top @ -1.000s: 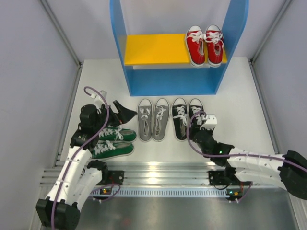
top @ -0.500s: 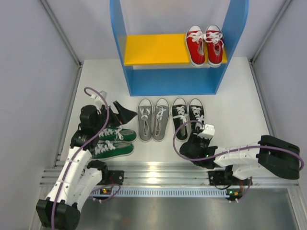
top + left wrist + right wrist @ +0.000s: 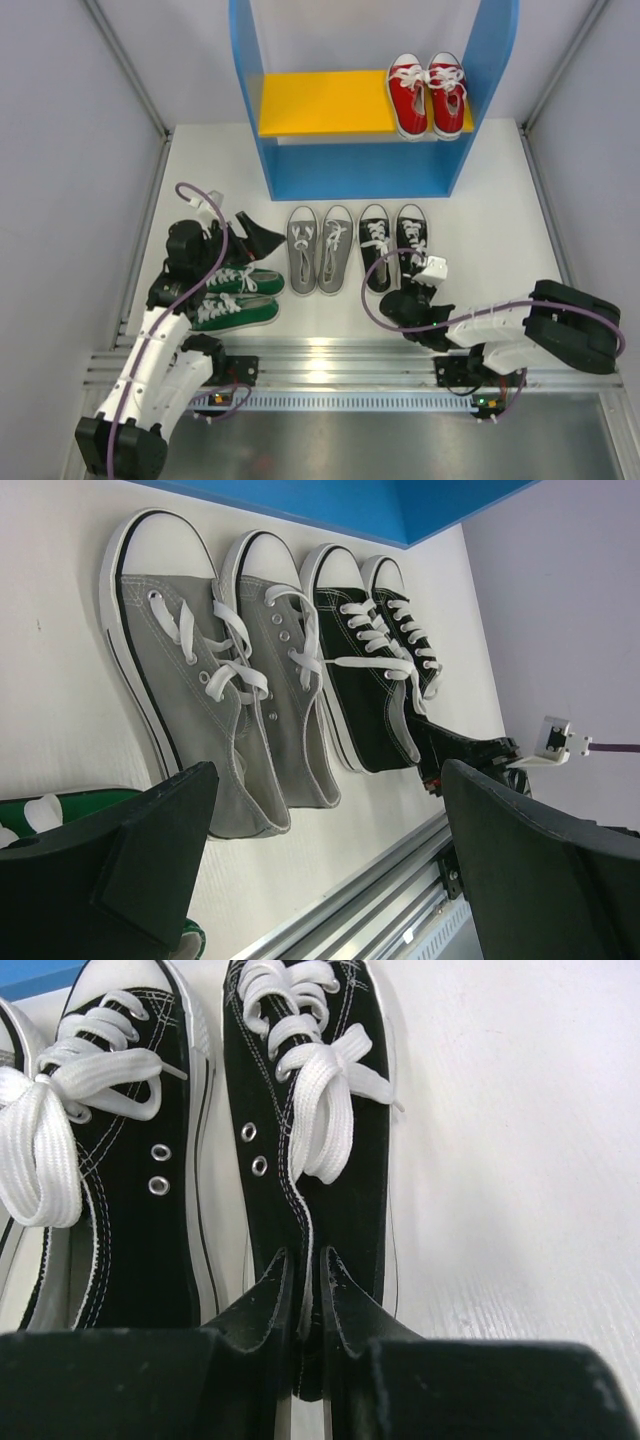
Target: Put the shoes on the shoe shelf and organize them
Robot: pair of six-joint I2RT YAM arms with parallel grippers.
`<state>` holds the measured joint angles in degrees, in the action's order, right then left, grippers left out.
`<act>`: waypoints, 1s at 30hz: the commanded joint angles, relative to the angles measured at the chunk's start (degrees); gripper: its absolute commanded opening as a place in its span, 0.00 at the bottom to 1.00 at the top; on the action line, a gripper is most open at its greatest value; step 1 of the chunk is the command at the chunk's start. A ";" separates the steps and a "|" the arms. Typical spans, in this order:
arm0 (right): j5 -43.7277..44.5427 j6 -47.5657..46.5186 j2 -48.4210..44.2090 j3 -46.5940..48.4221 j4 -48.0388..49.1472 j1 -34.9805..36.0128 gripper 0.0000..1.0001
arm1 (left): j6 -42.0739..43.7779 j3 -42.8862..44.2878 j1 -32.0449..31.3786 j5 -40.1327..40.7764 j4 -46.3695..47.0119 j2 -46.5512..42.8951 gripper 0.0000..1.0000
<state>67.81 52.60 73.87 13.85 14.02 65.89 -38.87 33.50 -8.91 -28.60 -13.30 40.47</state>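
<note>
right wrist view: right gripper (image 3: 305, 1290) is pinched nearly shut on the heel rim of the outer black shoe (image 3: 355, 1210), beside its mate (image 3: 120, 1220) on the table (image 3: 500, 200), near the shelf (image 3: 300, 175). left gripper (image 3: 325, 790) gapes wide, empty, beside the grey pair (image 3: 320, 250).

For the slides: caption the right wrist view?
Right gripper shut on the heel collar of one black shoe, the other black shoe beside it on the white table.
</note>
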 commanded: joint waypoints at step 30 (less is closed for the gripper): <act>-8.47 -19.27 -36.78 23.84 -41.71 0.56 0.00 | 1.08 1.48 -0.15 0.47 2.14 0.05 0.99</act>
<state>58.39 38.00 37.89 31.33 -28.25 65.52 -38.83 33.47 -8.91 -28.38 -13.34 40.47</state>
